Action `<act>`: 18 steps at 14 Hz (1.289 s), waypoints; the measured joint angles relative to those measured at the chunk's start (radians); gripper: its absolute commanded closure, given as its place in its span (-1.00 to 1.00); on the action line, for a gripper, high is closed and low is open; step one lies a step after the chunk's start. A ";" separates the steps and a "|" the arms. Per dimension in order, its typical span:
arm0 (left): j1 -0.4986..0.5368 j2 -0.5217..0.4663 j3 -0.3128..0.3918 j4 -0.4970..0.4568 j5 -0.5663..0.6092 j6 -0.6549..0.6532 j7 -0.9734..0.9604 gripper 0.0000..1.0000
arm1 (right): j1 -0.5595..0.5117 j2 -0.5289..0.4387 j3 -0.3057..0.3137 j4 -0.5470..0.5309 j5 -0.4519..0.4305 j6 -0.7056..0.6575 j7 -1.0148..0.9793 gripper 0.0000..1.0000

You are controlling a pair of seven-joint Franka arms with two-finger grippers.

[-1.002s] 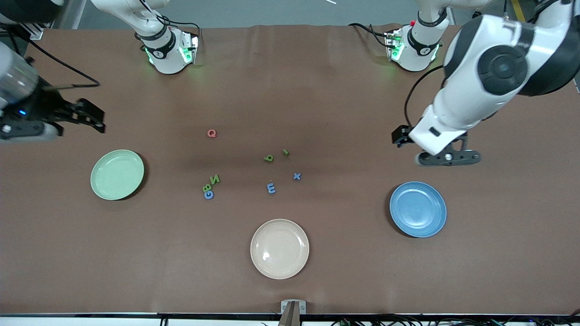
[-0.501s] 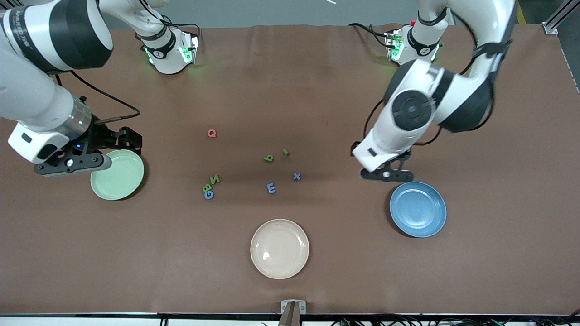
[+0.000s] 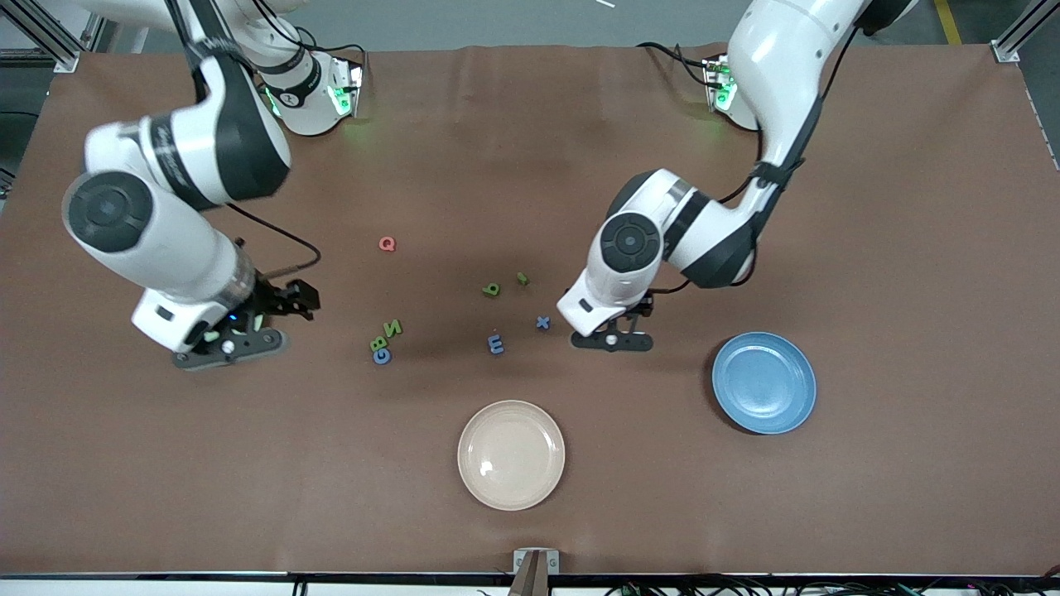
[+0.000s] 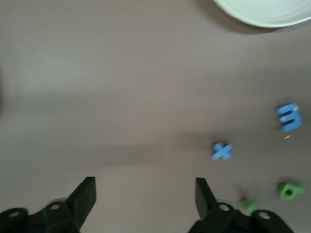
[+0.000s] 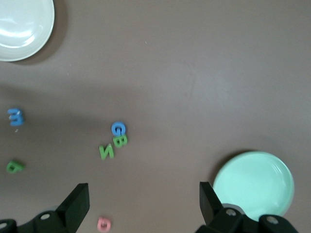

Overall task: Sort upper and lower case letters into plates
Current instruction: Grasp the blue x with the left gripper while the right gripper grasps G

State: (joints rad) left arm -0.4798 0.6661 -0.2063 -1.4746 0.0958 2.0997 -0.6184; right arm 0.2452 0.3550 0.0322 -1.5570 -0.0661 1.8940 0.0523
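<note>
Several tiny letters lie mid-table: pink Q (image 3: 387,243), green b (image 3: 491,289), a small green letter (image 3: 522,278), blue x (image 3: 542,323), blue m (image 3: 495,343), and green N (image 3: 393,328), green B (image 3: 378,342) and blue G (image 3: 382,356) touching in a cluster. My left gripper (image 3: 611,339) is open and empty over bare table beside the x (image 4: 222,151). My right gripper (image 3: 228,346) is open and empty over bare table beside the pale green plate (image 5: 253,184), which my right hand hides in the front view. The blue plate (image 3: 763,382) sits toward the left arm's end.
A cream-beige plate (image 3: 511,454) sits nearer the front camera than the letters; it also shows in the left wrist view (image 4: 267,9) and the right wrist view (image 5: 19,24). Both arm bases stand at the table's back edge.
Both arms have swung in toward the letters. My left gripper went from beside the blue plate to beside the x. My right gripper went from the table's end to beside the green plate.
</note>
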 measured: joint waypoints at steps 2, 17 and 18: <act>-0.032 0.043 0.001 0.014 0.000 0.057 -0.014 -0.47 | 0.011 0.049 0.000 -0.078 0.000 0.148 0.002 -1.00; -0.105 0.175 0.004 0.024 0.004 0.220 0.000 -0.30 | 0.072 0.312 0.000 -0.261 0.067 0.565 0.055 -0.77; -0.105 0.179 0.005 0.024 0.004 0.220 0.000 -0.28 | 0.072 0.311 -0.001 -0.266 0.067 0.573 0.056 -0.62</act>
State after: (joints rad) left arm -0.5847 0.8453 -0.2013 -1.4504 0.0998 2.3195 -0.6181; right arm 0.3173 0.6658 0.0309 -1.8226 0.0007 2.4673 0.1084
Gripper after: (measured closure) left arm 0.339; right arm 0.057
